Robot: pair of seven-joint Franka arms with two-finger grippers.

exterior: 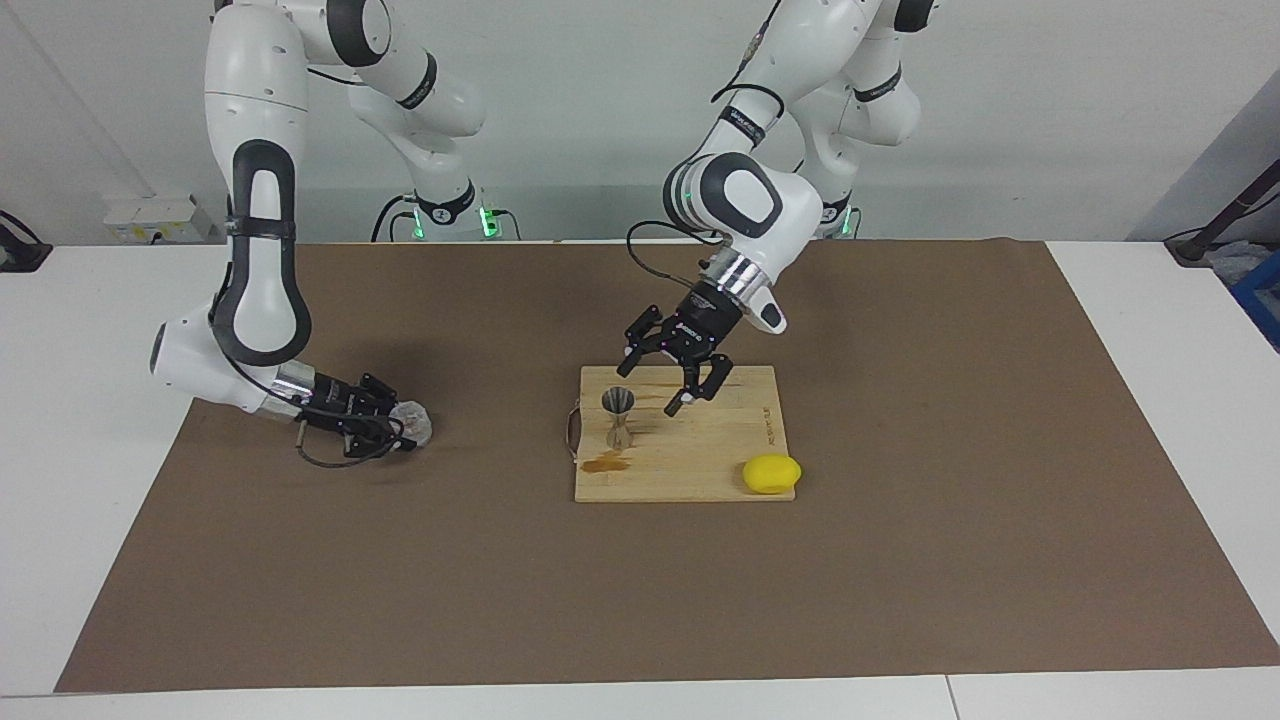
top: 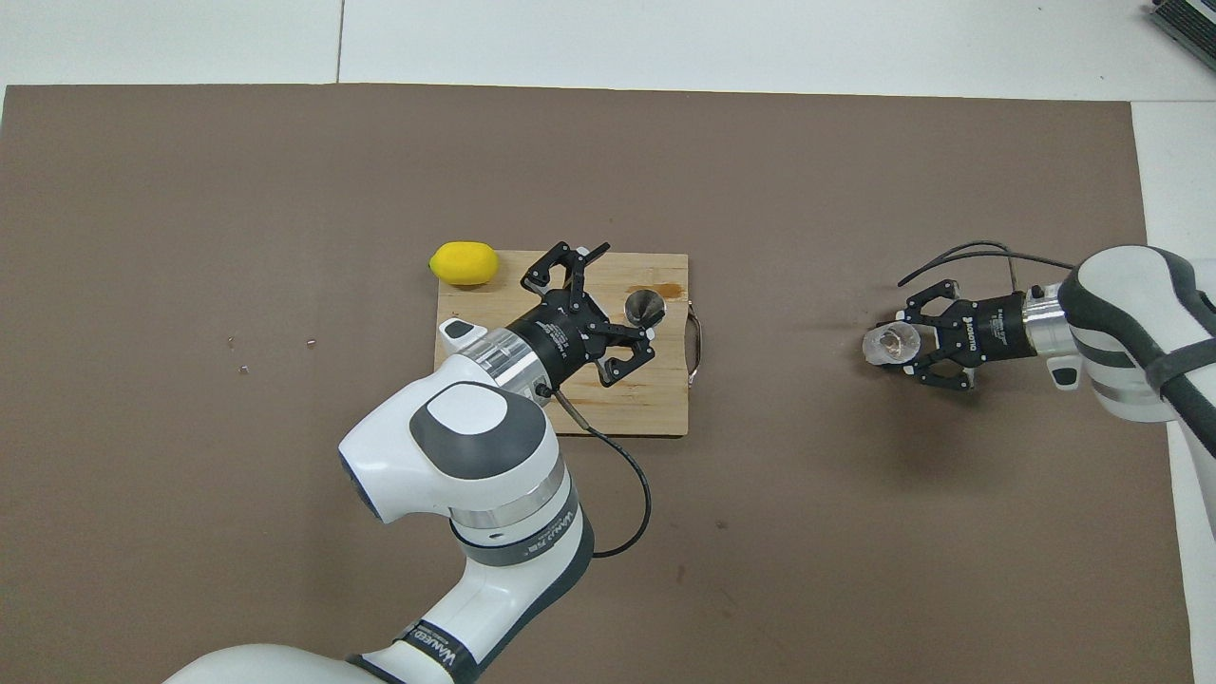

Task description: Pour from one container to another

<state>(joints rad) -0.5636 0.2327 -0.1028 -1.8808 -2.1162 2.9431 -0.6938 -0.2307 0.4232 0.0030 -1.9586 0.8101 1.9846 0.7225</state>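
The steel jigger (exterior: 618, 415) (top: 644, 306) stands upright on the wooden cutting board (exterior: 720, 440) (top: 646, 399), at the board's edge toward the right arm's end. My left gripper (exterior: 650, 390) (top: 629, 291) hangs open and empty over the board, raised beside the jigger and apart from it. The clear glass tumbler (exterior: 414, 423) (top: 888, 345) rests on the brown mat toward the right arm's end of the table. My right gripper (exterior: 396, 432) (top: 912, 348) is low over the mat, its fingertips closed around the tumbler.
A yellow lemon (exterior: 771, 474) (top: 464, 263) lies at the board's corner toward the left arm's end. A brown wet stain (exterior: 605, 462) (top: 671, 290) marks the board by the jigger. A few tiny bits (top: 309, 342) lie on the mat.
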